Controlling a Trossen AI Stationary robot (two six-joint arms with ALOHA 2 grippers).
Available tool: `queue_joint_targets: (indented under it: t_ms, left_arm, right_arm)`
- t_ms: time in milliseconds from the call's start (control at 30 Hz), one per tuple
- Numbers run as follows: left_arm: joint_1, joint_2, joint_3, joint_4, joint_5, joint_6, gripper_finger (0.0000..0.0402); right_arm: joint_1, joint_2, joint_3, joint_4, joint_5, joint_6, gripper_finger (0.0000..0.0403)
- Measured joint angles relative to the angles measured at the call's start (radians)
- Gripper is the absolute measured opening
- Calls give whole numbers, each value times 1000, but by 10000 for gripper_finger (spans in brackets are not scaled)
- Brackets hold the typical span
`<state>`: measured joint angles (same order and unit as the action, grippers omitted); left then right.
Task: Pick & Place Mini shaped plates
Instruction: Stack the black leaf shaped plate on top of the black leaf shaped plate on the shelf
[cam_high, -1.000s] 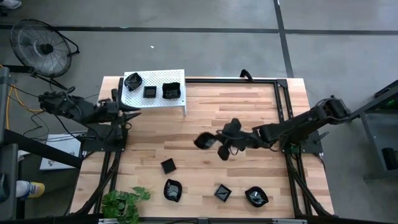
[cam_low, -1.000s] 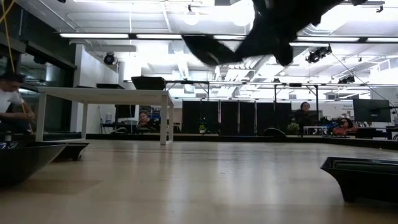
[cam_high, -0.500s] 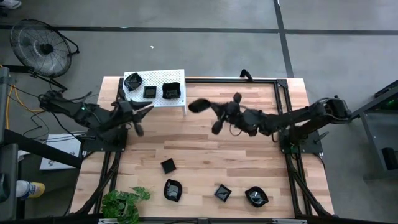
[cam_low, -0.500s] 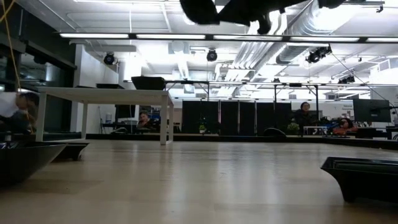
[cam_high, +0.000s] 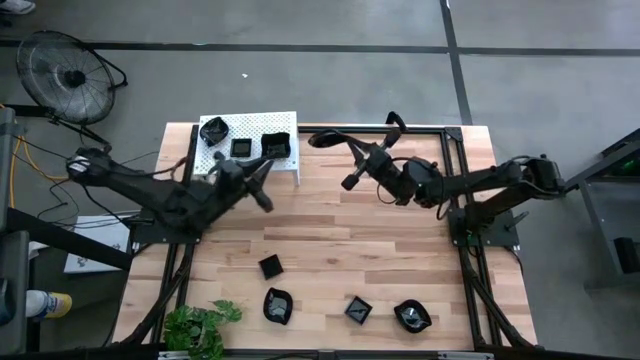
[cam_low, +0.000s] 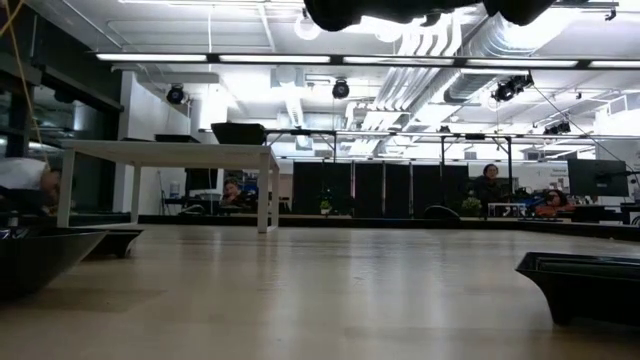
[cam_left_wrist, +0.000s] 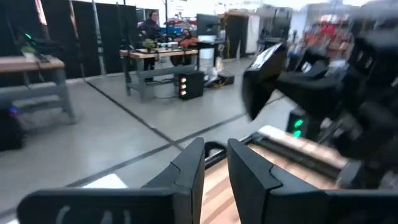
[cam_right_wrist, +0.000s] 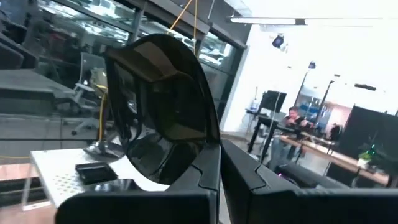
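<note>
The right gripper (cam_right_wrist: 219, 163) holds a glossy black mini plate (cam_high: 325, 139) clamped in the air just beside the white perforated shelf (cam_high: 222, 159). The left gripper (cam_left_wrist: 215, 163), fingers nearly together and empty, hovers near the shelf's front edge.

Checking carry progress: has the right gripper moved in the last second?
Yes. In the high view the right gripper, shut on a plate, went from mid-table toward the far edge, now just right of the white shelf.
</note>
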<state>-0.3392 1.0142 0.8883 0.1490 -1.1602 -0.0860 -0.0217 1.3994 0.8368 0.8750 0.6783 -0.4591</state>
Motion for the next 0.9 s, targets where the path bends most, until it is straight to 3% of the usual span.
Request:
queue_joint_targets:
  t_ms: [167,333,433,667,900]
  left_arm:
    - [153,90,-1,154,209,-6,68]
    - [282,151,0,252,431,-11,68]
    - [334,191,0,267,509,-16,68]
    - [394,268,0,336,578,-42,68]
    - [406,294,1,386,565,-26,68]
  right_arm:
    - [-25,0,0,49,-57,-60,0]
    - [-38,0,0,70,-41,-124,0]
    - [-47,0,0,72,-4,-126,0]
    - [-73,1,0,64,9,-126,0]
    - [-77,8,0,40,-4,-125,0]
